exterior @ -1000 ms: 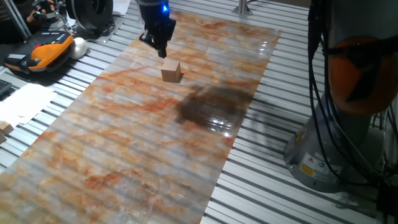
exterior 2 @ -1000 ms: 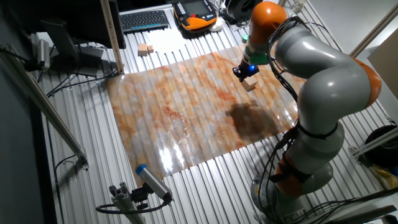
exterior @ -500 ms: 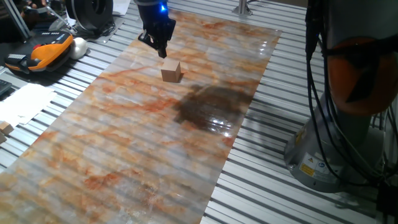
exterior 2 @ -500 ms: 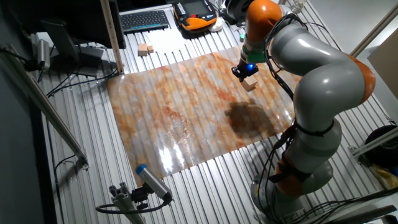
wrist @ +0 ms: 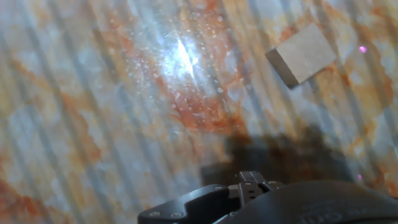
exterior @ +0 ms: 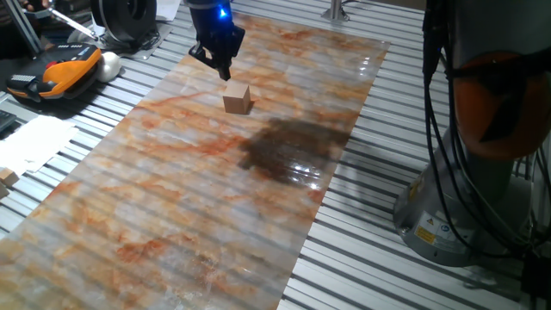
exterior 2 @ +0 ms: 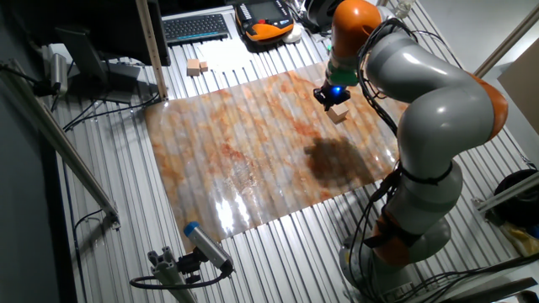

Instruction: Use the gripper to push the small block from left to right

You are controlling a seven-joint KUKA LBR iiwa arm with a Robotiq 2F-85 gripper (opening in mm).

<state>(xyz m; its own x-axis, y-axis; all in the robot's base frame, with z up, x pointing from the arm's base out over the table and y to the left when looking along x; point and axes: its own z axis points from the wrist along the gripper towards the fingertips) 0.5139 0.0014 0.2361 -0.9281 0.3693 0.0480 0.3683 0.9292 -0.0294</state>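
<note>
The small tan wooden block [exterior: 237, 97] sits on the orange-marbled mat [exterior: 172, 207], toward its far end. My gripper [exterior: 223, 71], black with a blue light above it, hangs just behind the block, high above the mat, with a wide gap between them. Its fingers look closed together and hold nothing. In the other fixed view the gripper [exterior 2: 328, 98] is up and left of the block [exterior 2: 338, 114]. In the hand view the block [wrist: 303, 54] lies at the upper right; only the black hand body shows at the bottom edge.
An orange-and-black handheld device [exterior: 65, 69] and white paper [exterior: 34, 138] lie on the slatted table left of the mat. The robot's grey-and-orange body [exterior: 491, 129] stands at the right. A dark shadow patch [exterior: 293, 146] lies on the mat. A keyboard [exterior 2: 195, 28] and two small blocks [exterior 2: 197, 66] are beyond the mat.
The gripper has turned slightly in place. The block has not moved.
</note>
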